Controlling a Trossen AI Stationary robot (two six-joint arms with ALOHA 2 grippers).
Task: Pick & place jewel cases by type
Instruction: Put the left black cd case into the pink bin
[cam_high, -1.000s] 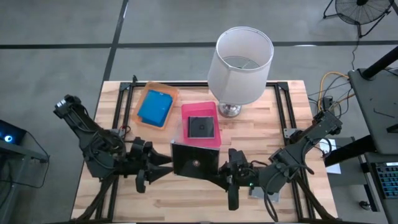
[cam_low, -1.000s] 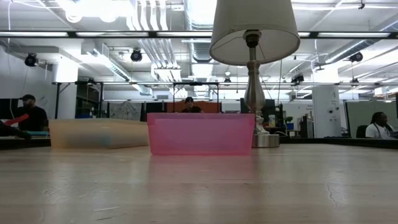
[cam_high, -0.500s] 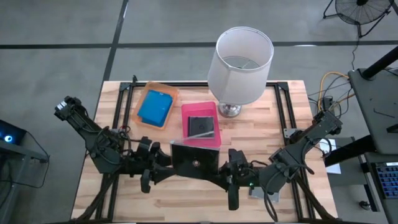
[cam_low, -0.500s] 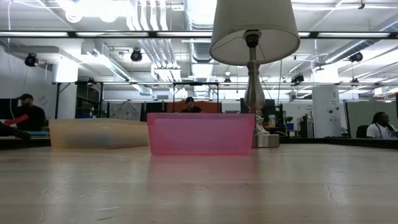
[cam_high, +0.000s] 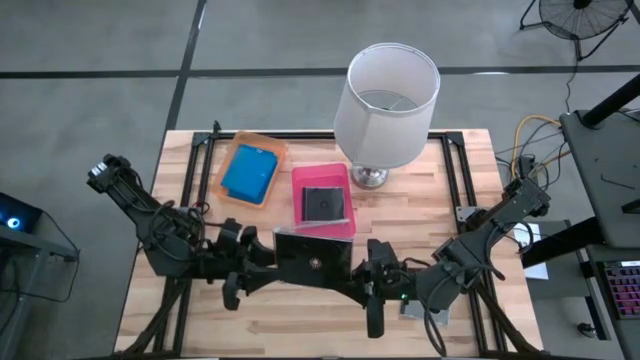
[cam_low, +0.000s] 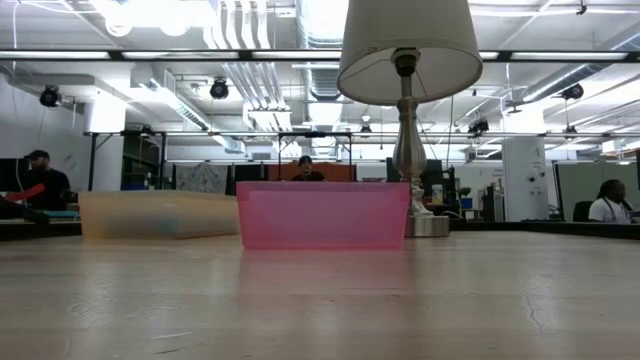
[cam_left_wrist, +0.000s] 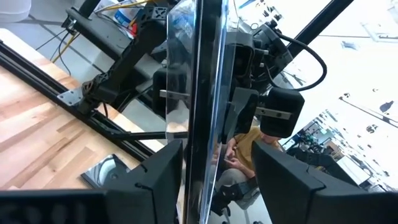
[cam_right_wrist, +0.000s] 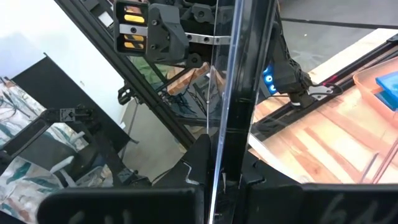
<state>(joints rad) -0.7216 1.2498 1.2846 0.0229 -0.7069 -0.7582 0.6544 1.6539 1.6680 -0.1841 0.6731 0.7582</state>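
**Dark case held up between the two arms**

Orange plastic is the first thing on the left: the orange tray (cam_high: 252, 172) lies at the far left part of the wooden table (cam_high: 450, 210), and a bright blue jewel case (cam_high: 250, 173) lies flat inside it. Nearer the front edge, the left gripper (cam_high: 268, 272) reaches toward the middle. In its wrist view the two fingers (cam_left_wrist: 163, 176) stand on both sides of the edge of a dark square case (cam_high: 314, 260), with a small gap on each side, so they are open and not pressing it. This case stands upright above the table, in front of the pink tray (cam_high: 322, 178). Another dark case (cam_high: 324, 204) lies flat in that pink tray. Beside it, further right, stands a lamp (cam_high: 391, 95). The right gripper (cam_high: 362, 272) comes from the right and is closed on the opposite edge of the upright dark square case, carrying it.
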